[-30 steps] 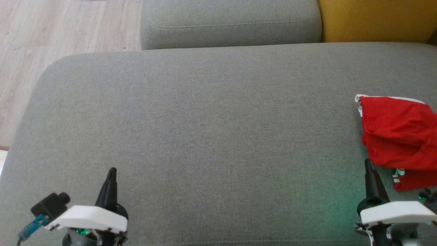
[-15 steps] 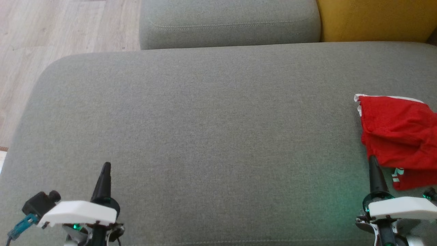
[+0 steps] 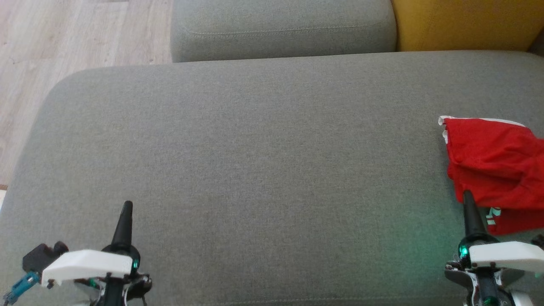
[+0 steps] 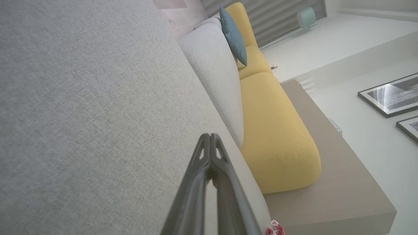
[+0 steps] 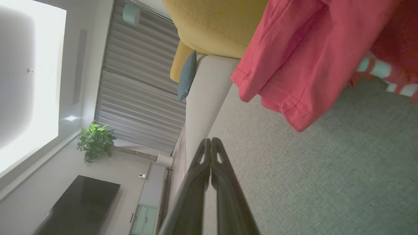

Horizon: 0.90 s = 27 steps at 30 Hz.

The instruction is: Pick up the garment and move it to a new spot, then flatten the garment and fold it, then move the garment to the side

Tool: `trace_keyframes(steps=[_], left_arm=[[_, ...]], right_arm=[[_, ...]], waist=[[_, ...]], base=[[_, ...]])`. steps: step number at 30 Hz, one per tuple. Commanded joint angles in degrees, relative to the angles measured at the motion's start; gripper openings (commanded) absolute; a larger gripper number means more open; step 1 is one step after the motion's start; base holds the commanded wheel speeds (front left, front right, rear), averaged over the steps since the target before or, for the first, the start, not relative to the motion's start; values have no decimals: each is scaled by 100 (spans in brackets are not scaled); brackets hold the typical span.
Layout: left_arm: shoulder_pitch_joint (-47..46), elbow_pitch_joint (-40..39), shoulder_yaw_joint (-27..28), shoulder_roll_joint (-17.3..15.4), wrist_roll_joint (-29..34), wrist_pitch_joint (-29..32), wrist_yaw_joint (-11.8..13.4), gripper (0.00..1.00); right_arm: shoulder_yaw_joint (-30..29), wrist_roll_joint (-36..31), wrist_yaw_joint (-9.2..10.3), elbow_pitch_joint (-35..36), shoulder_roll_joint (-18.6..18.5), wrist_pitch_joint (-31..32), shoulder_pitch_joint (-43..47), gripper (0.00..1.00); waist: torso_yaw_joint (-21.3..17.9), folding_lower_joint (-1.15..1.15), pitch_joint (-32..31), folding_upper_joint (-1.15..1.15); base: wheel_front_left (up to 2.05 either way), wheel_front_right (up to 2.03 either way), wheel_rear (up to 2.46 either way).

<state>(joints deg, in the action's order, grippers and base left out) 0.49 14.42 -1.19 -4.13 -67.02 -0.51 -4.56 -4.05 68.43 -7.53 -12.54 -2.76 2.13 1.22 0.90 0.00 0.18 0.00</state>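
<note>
— As the list starts from the task's item, what is entry one?
— Item 1: garment (image 3: 493, 161). Red, white trim along its far edge, a green-and-white striped patch at the near hem. Crumpled in loose folds, not flat. It lies on the seat (image 3: 263, 161) at the far right and runs off the head view's right edge.
— Nearest thing to it?
— Item 2: right gripper (image 3: 467, 196). Fingers are pressed together, with nothing between them. In the head view its tip meets the garment's near-left corner. In the right wrist view the tip (image 5: 210, 140) sits just short of the red hem (image 5: 294, 65), with grey fabric showing between.
— And the other one?
— Item 3: left gripper (image 3: 127, 205). Also closed and empty, low on the left, well apart from the garment. Its wrist view shows the joined tips (image 4: 210, 135) over grey seat cloth.
— What lies between the two?
— Bare grey seat, one wide stretch.
— Surroundings?
— Item 4: grey back cushion (image 3: 280, 29), beyond the seat, centre.
Item 5: yellow cushion (image 3: 463, 23), beside it, behind the garment's side.
Item 6: wood floor (image 3: 63, 42), past the seat's left corner.
Item 7: blue pillow (image 4: 233, 36), leaning where grey meets yellow.
Item 8: plant (image 5: 94, 140), by the blinds.
Item 9: framed pictures (image 4: 388, 96), on the wall.
</note>
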Motion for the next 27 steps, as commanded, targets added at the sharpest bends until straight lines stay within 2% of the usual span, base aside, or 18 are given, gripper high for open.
trace_keyframes(steps=[1, 27], left_arm=[[-388, -171, 184, -29, -164, 58, -52, 0], [-591, -73, 582, 57, -1923, 503, -229, 0]], right_arm=[[61, 175, 3, 151, -129, 26, -330, 0], [-46, 1894, 4, -62, -130, 231, -621, 0]], waist=[[-3, 0, 0, 0], [-67, 0, 0, 0]], base=[[0, 0, 0], [0, 0, 0]])
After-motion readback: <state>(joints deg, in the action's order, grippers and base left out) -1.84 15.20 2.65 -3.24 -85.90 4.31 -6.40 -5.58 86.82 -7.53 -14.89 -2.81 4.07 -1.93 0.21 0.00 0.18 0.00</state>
